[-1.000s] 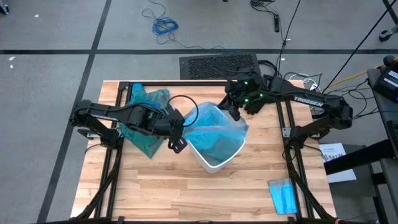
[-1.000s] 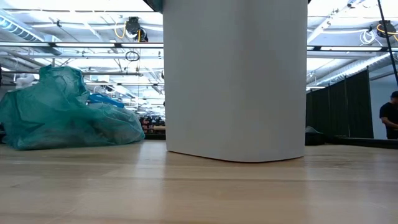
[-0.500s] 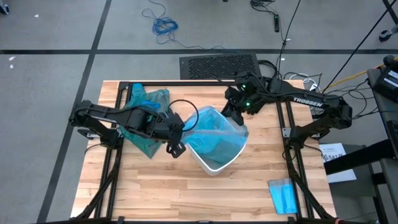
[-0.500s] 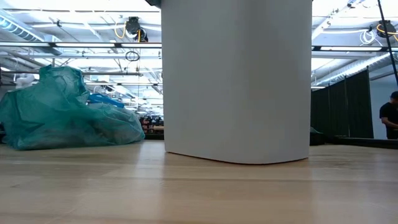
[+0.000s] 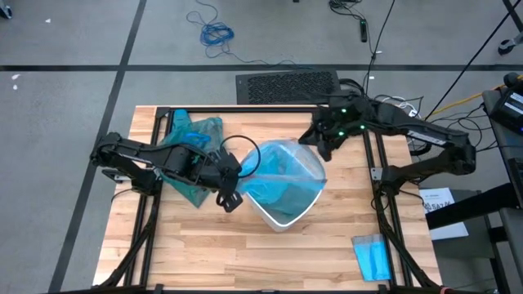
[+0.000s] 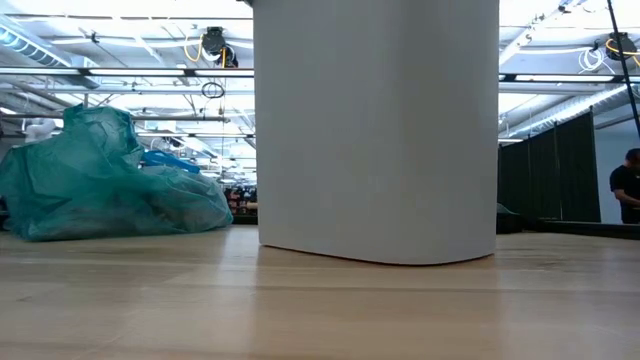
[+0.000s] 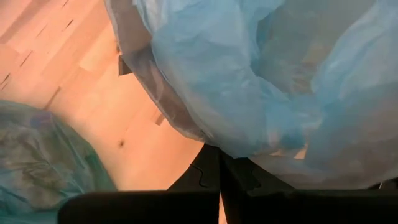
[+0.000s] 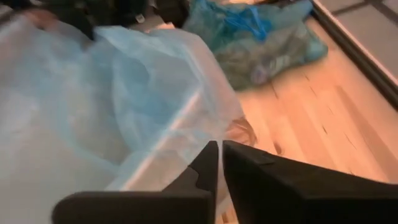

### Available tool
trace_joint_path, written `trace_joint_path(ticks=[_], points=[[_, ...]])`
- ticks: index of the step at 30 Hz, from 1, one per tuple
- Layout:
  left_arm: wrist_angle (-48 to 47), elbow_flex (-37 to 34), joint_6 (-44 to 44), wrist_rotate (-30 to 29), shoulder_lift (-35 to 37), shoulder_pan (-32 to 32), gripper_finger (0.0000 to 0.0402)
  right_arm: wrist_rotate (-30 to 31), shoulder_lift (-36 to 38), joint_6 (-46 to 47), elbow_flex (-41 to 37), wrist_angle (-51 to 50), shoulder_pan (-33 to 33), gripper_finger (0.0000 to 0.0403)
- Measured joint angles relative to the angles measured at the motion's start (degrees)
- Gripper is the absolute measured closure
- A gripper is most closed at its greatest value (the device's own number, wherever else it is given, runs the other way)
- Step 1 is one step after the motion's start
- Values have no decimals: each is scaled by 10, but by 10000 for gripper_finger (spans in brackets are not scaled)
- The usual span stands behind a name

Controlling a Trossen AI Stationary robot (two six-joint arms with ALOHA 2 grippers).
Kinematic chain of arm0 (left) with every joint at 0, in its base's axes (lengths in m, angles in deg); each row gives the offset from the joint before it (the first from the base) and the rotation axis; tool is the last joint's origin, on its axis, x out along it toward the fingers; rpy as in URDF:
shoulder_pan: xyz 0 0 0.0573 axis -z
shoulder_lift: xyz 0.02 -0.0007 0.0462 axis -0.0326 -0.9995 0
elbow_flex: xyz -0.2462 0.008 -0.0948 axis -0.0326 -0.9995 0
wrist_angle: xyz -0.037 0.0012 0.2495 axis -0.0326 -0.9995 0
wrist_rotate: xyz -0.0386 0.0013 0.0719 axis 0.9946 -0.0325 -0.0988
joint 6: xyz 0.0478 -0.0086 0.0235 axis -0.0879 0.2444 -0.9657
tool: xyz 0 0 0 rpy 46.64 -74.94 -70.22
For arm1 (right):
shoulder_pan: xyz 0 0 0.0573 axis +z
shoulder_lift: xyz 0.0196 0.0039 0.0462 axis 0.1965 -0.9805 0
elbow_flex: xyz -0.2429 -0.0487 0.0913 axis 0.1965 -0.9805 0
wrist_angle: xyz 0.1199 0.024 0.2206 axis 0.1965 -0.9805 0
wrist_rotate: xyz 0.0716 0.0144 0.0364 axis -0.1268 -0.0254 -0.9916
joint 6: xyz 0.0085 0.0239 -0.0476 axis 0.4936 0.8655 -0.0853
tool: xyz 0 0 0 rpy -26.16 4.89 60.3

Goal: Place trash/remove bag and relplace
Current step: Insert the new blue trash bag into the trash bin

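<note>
A white bin stands mid-table, filling the low view. A pale sky-blue plastic bag is draped into and over its mouth. My left gripper is at the bin's left rim, shut on that pale bag. My right gripper is shut on the pale bag's edge just off the bin's far right rim, with plastic visible between its fingers. The teal-green bag lies bunched on the table at the far left. No loose trash shows. My left gripper pinches the pale bag's edge at the bin's left rim between its two shut fingers. It comes slanting down from the table's left. The plastic runs from the fingertips over the bin's mouth, crinkled rather than taut; whether it is one layer or several does not show.
A small flat folded blue sheet lies near the table's front right corner. Bare wood lies in front of the bin. The table's dark frame rails run along both sides. A person stands far off in the room.
My right gripper has drawn back from the bin's far rim, going up and toward the table's far right corner. The pale bag stays draped over the bin, and my left gripper keeps its hold at the left rim.
</note>
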Motion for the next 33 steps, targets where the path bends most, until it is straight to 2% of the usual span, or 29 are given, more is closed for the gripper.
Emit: trace_joint_path(ticks=[7, 13, 22, 33], points=[[-3, 3, 0, 0, 2, 1, 401, -2, 31, 12, 0, 5, 17, 310], [-1, 45, -8, 5, 8, 14, 401, -2, 34, 25, 0, 3, 20, 258], [-5, 68, 2, 17, 16, 49, 401, -2, 42, 28, 0, 3, 19, 247], [-53, 68, 70, 11, 22, 76, 401, -2, 66, 32, 0, 11, 15, 248]])
